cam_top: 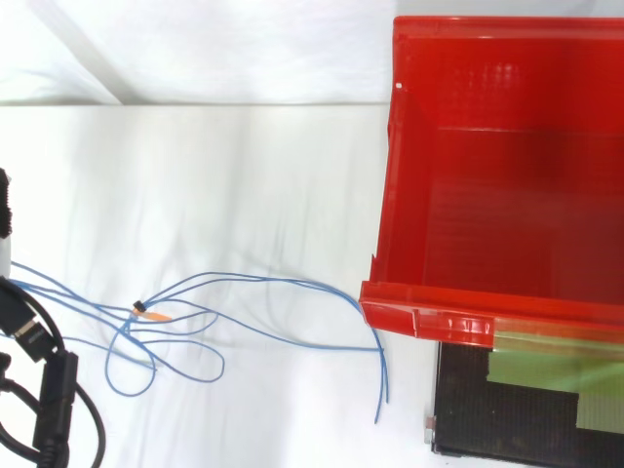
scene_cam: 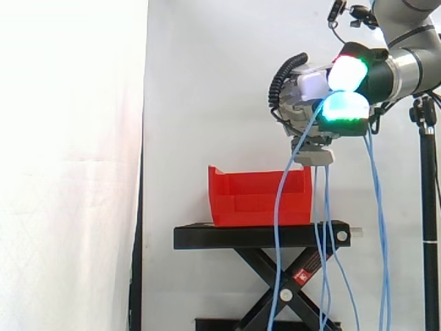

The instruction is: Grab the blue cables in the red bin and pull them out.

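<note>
Cables (scene_cam: 277, 227) hang straight down from hand (scene_cam: 301, 105), fingers clenched round them, above and right of red bin (scene_cam: 258, 200); we judge bin emptied.

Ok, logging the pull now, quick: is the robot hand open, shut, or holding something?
Robot hand: shut on the thin blue cables, which hang from it outside the red plastic bin.

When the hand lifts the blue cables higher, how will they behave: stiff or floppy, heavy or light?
Probably floppy: the blue cables hang limp from the hand, drooping past the red bin. Likely light, being thin strands. They may tangle or snag, since in the top view their lower parts lie in loose loops.
</note>
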Controlling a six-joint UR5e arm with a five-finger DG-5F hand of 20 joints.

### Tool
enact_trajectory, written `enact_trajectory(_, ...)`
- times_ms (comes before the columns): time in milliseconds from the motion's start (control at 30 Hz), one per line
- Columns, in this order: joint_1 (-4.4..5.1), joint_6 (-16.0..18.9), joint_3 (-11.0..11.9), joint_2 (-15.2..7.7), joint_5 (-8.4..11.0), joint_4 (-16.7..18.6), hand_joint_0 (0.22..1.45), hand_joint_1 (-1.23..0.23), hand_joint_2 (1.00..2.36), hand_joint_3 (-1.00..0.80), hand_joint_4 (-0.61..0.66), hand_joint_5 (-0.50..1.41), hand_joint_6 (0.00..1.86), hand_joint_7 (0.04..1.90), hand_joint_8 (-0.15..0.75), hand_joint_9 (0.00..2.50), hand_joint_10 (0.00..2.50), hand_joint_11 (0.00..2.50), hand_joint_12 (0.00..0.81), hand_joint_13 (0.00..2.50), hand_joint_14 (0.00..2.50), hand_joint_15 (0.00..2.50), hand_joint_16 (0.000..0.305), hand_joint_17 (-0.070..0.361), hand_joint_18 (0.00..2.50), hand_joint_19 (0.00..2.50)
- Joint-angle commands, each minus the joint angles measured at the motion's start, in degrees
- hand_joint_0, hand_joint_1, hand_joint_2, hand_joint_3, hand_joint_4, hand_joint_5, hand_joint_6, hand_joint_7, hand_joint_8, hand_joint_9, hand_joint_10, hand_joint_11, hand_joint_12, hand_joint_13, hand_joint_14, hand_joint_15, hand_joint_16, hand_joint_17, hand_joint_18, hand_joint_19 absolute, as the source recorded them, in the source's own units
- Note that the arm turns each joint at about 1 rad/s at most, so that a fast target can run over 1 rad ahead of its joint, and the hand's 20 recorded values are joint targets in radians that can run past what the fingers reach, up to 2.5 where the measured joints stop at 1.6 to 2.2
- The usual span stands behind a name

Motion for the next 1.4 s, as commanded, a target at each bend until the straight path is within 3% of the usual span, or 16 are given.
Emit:
enact_trajectory(0,0.02,0.0,0.24,-0.01,0.0,-0.12,0.97,-1.03,1.0,-0.97,0.26,0.78,0.85,0.46,0.272,1.32,0.01,1.56,0.317,1.43,0.77,1.35,0.043,0.098,0.84,1.04)
enact_trajectory(333,0.02,0.61,1.82,0.08,0.0,-0.64,0.99,-1.01,1.01,-0.7,0.23,0.64,1.31,0.28,0.27,1.33,0.01,1.62,0.319,1.44,0.76,1.34,0.044,0.1,0.86,1.02)
enact_trajectory(667,0.19,4.92,1.56,0.95,0.09,-0.91,1.0,-1.0,1.02,-0.59,0.23,0.6,1.46,0.21,0.282,1.34,0.0,1.71,0.322,1.43,0.78,1.34,0.044,0.1,0.88,1.02)
enact_trajectory(867,0.1,7.03,1.56,0.87,0.09,-0.64,1.01,-0.99,1.02,-0.6,0.23,0.58,1.5,0.19,0.29,1.3,0.18,1.65,0.319,1.42,0.89,1.3,0.044,0.1,0.94,1.03)
enact_trajectory(967,0.02,7.56,1.38,0.87,0.27,-0.55,1.02,-0.99,1.01,-0.6,0.24,0.57,1.51,0.19,0.293,1.29,0.23,1.61,0.328,1.42,1.03,1.26,0.044,0.098,1.0,1.06)
enact_trajectory(1033,-0.07,8.09,1.12,0.87,0.18,-0.55,1.03,-0.99,1.01,-0.61,0.24,0.57,1.51,0.19,0.301,1.28,0.29,1.58,0.326,1.39,1.28,1.16,0.043,0.096,1.05,1.12)
enact_trajectory(1167,-0.16,11.25,-1.17,0.87,0.09,1.12,1.03,-0.99,1.01,-0.6,0.24,0.57,1.51,0.18,0.295,1.26,0.4,1.56,0.328,1.36,1.5,1.12,0.041,0.093,1.1,1.19)
enact_trajectory(1300,-0.16,13.01,-3.19,0.87,0.0,5.07,1.03,-0.98,1.01,-0.62,0.25,0.57,1.51,0.17,0.298,1.21,0.76,1.43,0.326,1.27,2.09,0.91,0.04,0.09,1.22,1.27)
enact_trajectory(1367,-0.16,13.09,-3.54,0.87,0.0,5.42,1.03,-0.98,1.01,-0.62,0.25,0.56,1.51,0.17,0.292,1.2,0.9,1.37,0.328,1.24,2.3,0.84,0.039,0.088,1.26,1.35)
